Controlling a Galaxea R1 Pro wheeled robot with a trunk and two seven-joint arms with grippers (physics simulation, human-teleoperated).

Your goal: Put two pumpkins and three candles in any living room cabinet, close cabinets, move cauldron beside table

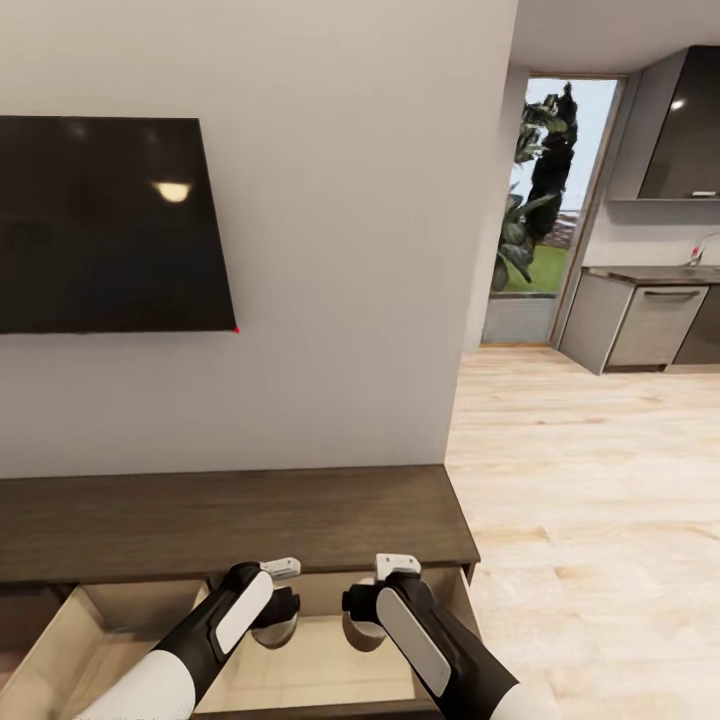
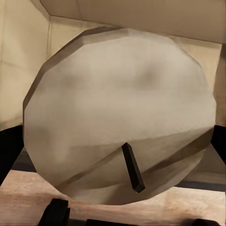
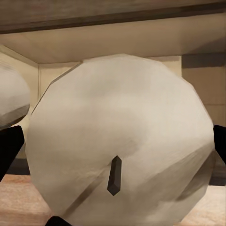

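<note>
Two candles are being held over the open drawer of the cabinet (image 1: 240, 520): one candle (image 2: 117, 113) gripped in the left gripper (image 1: 275, 615), the other (image 3: 120, 141) in the right gripper (image 1: 365, 615). Each wick is being pointed back along the fingers, and the drawer floor lies directly below both, the release judged equally near for either arm.

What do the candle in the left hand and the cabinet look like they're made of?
The candle looks like matte cream wax, faceted, with a dark wick. The cabinet looks like dark-brown wood, going by its streaky grain, with a paler, plain interior; being a render, it could be laminate.
</note>
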